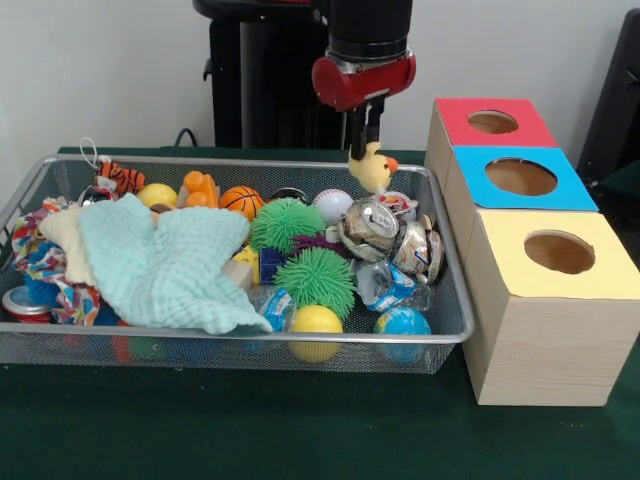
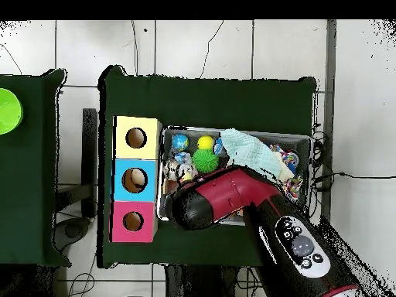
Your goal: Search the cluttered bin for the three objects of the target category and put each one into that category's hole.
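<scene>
My gripper hangs over the far right corner of the wire bin, shut on a small yellow plush chick with an orange beak. The chick dangles over the bin, just inside its far rim. To the right stands a row of wooden boxes with holes in their tops: red farthest, blue in the middle, yellow nearest. In the overhead view the red arm hides the gripper and the chick; the yellow, blue and red holes show left of the bin.
The bin holds a mint cloth, two green spiky balls, a small basketball, a tiger toy, a yellow ball, a globe ball and crushed cans. A green disc lies on the neighbouring table.
</scene>
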You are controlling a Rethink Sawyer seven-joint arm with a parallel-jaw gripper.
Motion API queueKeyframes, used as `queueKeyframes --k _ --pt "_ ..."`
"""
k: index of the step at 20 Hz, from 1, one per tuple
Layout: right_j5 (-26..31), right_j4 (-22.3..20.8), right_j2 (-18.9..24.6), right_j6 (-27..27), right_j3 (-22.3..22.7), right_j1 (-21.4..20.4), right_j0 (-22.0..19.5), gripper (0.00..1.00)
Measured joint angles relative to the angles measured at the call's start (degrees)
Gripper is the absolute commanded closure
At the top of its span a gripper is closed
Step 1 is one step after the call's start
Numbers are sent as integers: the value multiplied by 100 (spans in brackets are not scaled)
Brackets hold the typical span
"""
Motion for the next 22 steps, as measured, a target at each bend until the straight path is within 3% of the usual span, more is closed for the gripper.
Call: queueKeyframes --k 11,22 --pt "52 851 -159 0 401 -613 631 100" --pt "64 1209 -487 2 447 -762 1437 100"
